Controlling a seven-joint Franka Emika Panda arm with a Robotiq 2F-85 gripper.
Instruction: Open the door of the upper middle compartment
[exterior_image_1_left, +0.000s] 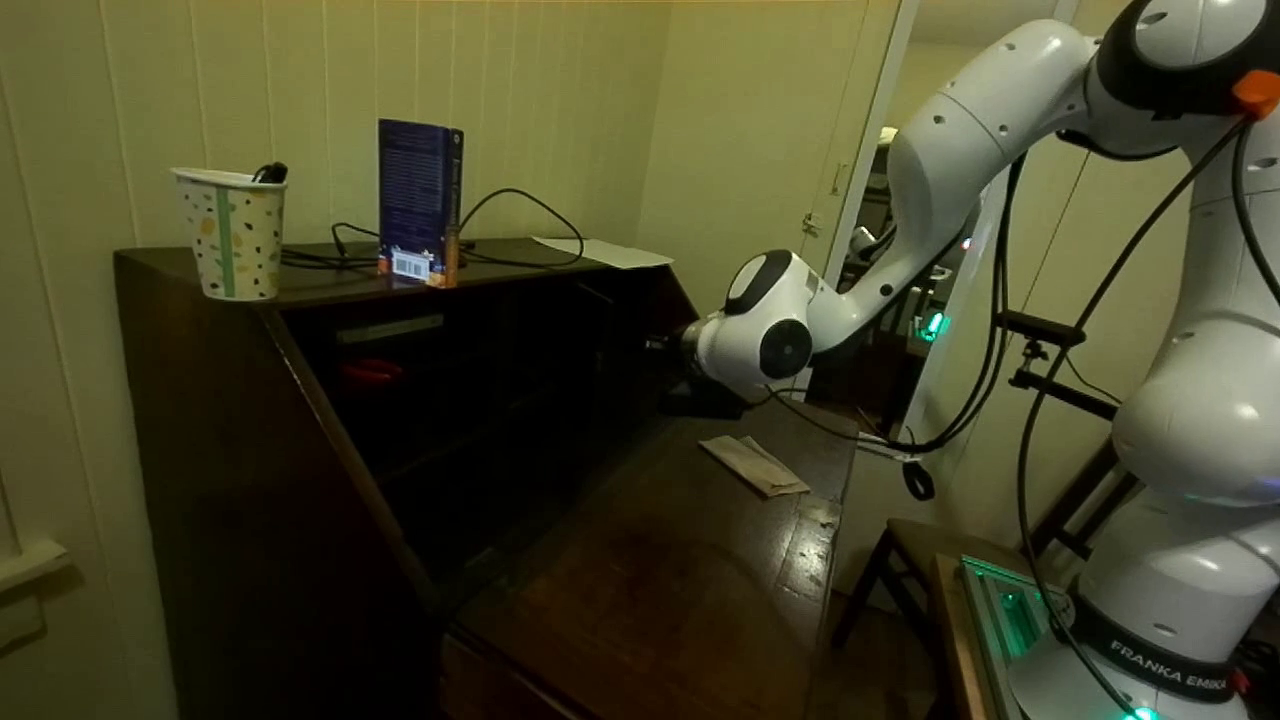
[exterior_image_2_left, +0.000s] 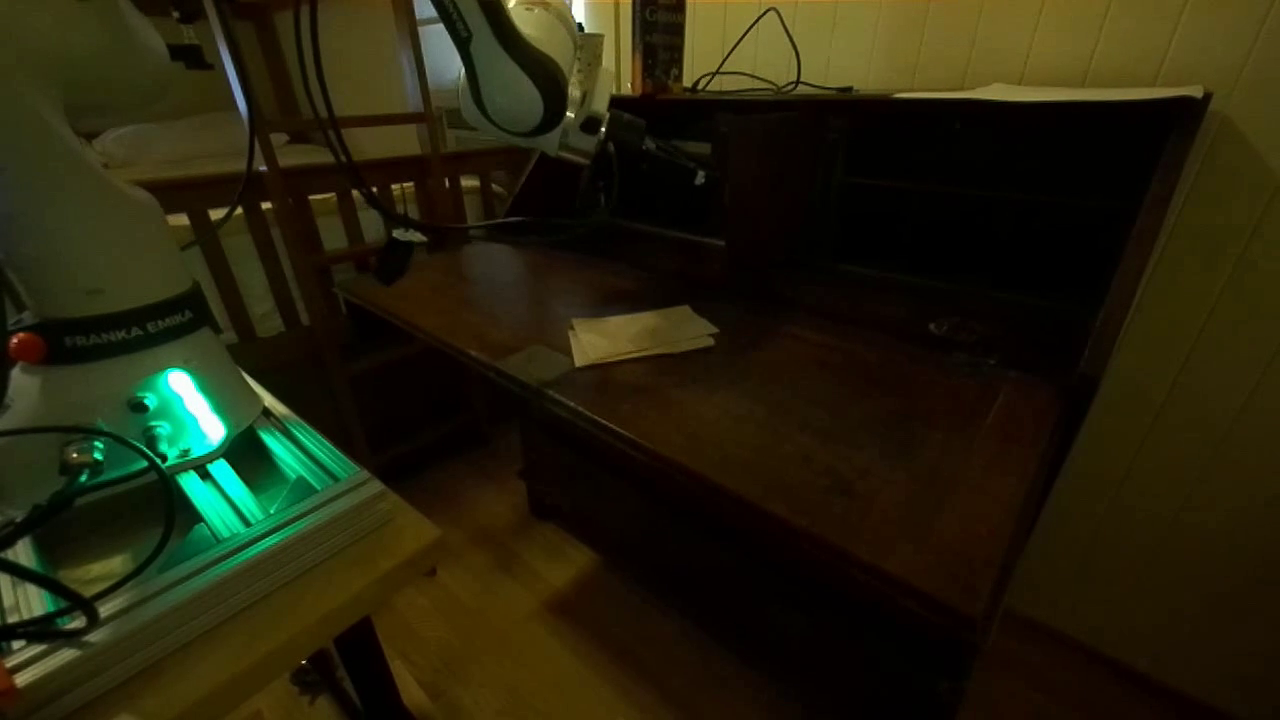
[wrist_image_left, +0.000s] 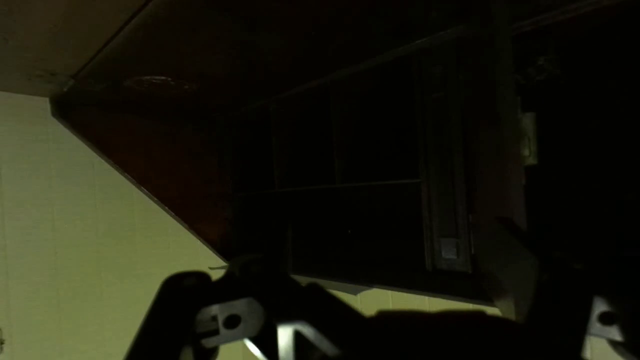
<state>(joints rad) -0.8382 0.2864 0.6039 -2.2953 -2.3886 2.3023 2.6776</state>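
The dark wooden desk cabinet has open compartments and shows in both exterior views. A brown door panel in its middle stands out towards the camera in the wrist view, seen at a steep angle, and looks swung open. A pale metal plate is at its edge. The panel also shows dimly in an exterior view. My gripper is in front of the cabinet's upper part, beside that panel. In the wrist view its fingers are wide apart. The right finger overlaps the panel; contact cannot be told.
A narrow column with a small square plate stands beside the door panel. Folded pale paper lies on the desktop. On top of the cabinet are a patterned cup, a book, cables and white paper.
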